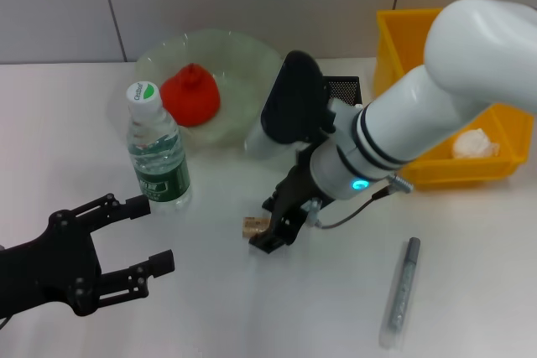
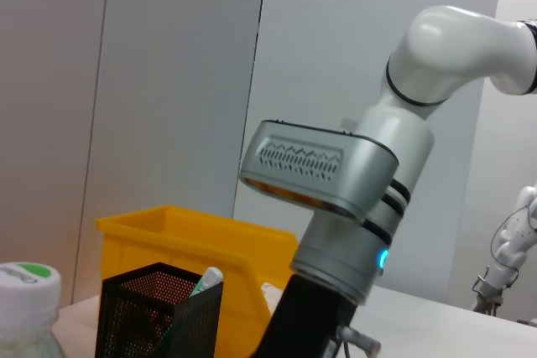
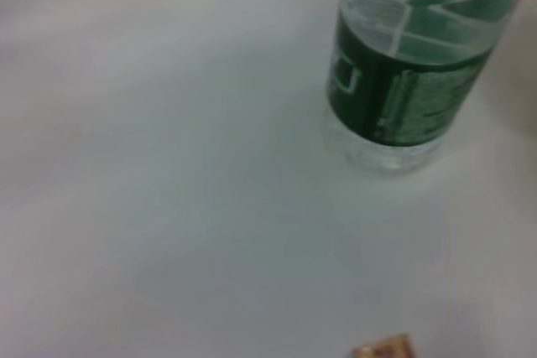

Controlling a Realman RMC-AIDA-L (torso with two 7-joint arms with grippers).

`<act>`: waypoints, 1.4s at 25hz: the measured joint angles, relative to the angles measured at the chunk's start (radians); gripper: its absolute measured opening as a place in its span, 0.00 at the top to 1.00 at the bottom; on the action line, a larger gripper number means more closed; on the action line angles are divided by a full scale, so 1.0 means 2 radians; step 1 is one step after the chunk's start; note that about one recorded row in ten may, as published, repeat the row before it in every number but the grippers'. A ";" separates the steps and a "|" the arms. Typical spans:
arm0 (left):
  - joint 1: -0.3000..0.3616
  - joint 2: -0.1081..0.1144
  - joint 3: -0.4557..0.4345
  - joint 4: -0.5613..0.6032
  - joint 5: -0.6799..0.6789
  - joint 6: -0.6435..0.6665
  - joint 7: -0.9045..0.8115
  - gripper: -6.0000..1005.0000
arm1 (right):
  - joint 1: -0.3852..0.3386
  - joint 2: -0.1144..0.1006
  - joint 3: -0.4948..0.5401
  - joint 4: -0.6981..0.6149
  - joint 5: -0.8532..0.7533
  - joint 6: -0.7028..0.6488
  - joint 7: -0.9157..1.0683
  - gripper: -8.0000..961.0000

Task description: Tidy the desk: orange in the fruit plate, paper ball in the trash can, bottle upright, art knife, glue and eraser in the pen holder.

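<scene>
The eraser (image 1: 252,225), a small tan block, lies on the white table; its edge also shows in the right wrist view (image 3: 384,348). My right gripper (image 1: 270,225) is down at the eraser, open, with one finger on each side of it. The bottle (image 1: 159,155) stands upright, also seen in the right wrist view (image 3: 403,73). A red-orange fruit (image 1: 191,96) sits in the green plate (image 1: 243,60). The paper ball (image 1: 475,143) lies in the yellow bin (image 1: 403,39). The grey art knife (image 1: 402,291) lies on the table at the front right. My left gripper (image 1: 155,232) is open and empty at the front left.
The black mesh pen holder (image 1: 346,88) stands behind my right arm, next to the yellow bin. In the left wrist view a pale stick (image 2: 206,278) pokes out of the pen holder (image 2: 143,316). The eraser and my right gripper are between the bottle and the art knife.
</scene>
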 joint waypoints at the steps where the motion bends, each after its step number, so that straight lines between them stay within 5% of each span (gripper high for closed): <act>1: 0.000 0.000 0.000 0.000 0.000 0.000 0.000 0.17 | 0.000 0.000 -0.007 0.000 0.004 0.004 0.000 0.40; 12: -0.001 0.001 0.000 0.000 0.000 0.000 0.000 0.17 | 0.002 0.000 -0.019 0.013 0.007 0.025 0.004 0.43; 17: -0.001 0.001 0.000 0.000 0.000 0.000 0.000 0.17 | 0.000 0.000 -0.017 0.011 0.007 0.026 0.004 0.66; 24: -0.001 0.001 0.002 -0.001 0.000 -0.005 0.000 0.17 | -0.006 -0.002 -0.013 -0.007 0.006 0.025 0.012 0.74; 29: 0.003 0.002 0.001 -0.001 0.000 -0.004 0.000 0.17 | -0.045 -0.005 0.030 -0.111 -0.058 -0.030 0.057 0.74; 32: 0.003 0.003 0.000 -0.001 0.000 -0.003 0.000 0.17 | -0.094 -0.005 0.068 -0.260 -0.139 -0.113 0.122 0.74; 35: 0.003 0.003 0.000 -0.002 0.000 -0.003 0.000 0.17 | -0.118 -0.006 0.079 -0.329 -0.164 -0.142 0.148 0.74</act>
